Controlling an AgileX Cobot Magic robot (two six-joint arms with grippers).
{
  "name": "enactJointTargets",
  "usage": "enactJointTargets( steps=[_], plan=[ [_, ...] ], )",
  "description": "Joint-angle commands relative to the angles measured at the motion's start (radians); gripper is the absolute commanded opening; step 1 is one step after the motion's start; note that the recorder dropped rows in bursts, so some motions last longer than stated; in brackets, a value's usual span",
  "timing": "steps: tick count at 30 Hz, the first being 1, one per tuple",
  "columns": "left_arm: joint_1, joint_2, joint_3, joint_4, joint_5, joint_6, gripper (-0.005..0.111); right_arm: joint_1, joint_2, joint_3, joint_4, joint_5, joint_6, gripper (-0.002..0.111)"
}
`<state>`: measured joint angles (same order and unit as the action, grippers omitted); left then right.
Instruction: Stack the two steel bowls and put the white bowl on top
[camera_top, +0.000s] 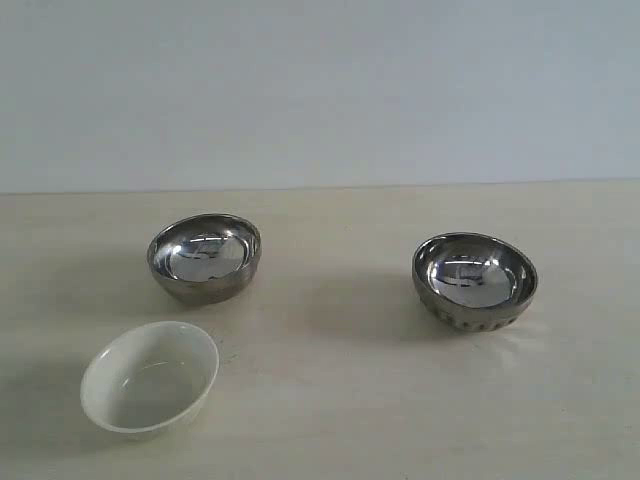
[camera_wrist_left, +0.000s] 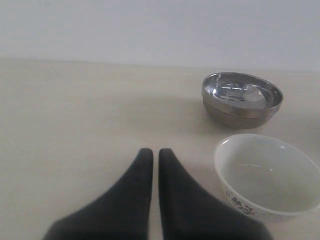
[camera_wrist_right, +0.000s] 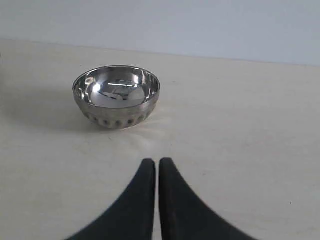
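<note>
**Nothing stacked yet, and slips are easy**

Exterior view: The smooth steel bowl (camera_top: 204, 256) sits on the table (camera_top: 340, 410) at the left. The ribbed steel bowl (camera_top: 475, 280) sits well apart from it at the right. The white bowl (camera_top: 150, 376) sits near the smooth one, closer to the camera. All three stand upright and look empty. No arm shows here.

Left wrist view: The left gripper (camera_wrist_left: 155, 152) has its two fingers pressed almost together, with nothing between them. The white bowl (camera_wrist_left: 267, 175) is near the fingertips, off to one side. The smooth steel bowl (camera_wrist_left: 242, 100) is farther out, past it. If the fingers go down without opening first, I think they could bump a rim and push a bowl away.

Right wrist view: The right gripper (camera_wrist_right: 157, 162) is pinched shut too, and it is empty. The ribbed steel bowl (camera_wrist_right: 116, 96) sits ahead of the fingertips and apart from them. The steel looks slick and round, so a thin pinch on the rim could slip or tip the bowl. If one bowl lands crooked in the other, the white bowl may wobble on top.
</note>
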<state>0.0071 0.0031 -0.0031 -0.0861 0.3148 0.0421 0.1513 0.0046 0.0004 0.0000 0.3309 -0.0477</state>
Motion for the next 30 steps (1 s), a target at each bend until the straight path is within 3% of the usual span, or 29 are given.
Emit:
enactJointTargets(
  steps=[1, 12, 18, 24, 27, 30],
  plan=[
    [-0.005, -0.003, 0.003, 0.0, -0.008, -0.005, 0.004, -0.001, -0.005, 0.0, -0.007, -0.009, -0.01, 0.0],
    [-0.005, -0.003, 0.003, 0.0, -0.008, -0.005, 0.004, -0.001, -0.005, 0.0, -0.007, -0.107, -0.013, 0.0],
    [-0.005, -0.003, 0.003, 0.0, -0.008, -0.005, 0.004, -0.001, -0.005, 0.0, -0.007, -0.322, -0.011, 0.0],
    [-0.005, -0.003, 0.003, 0.0, -0.008, -0.005, 0.004, -0.001, -0.005, 0.0, -0.007, -0.685, 0.005, 0.0],
    [-0.005, -0.003, 0.003, 0.0, -0.008, -0.005, 0.004, -0.001, -0.005, 0.0, -0.007, -0.833, 0.135, 0.0],
    [-0.005, -0.003, 0.003, 0.0, -0.008, -0.005, 0.004, -0.001, -0.005, 0.0, -0.007, -0.882, 0.42, 0.0]
  ],
)
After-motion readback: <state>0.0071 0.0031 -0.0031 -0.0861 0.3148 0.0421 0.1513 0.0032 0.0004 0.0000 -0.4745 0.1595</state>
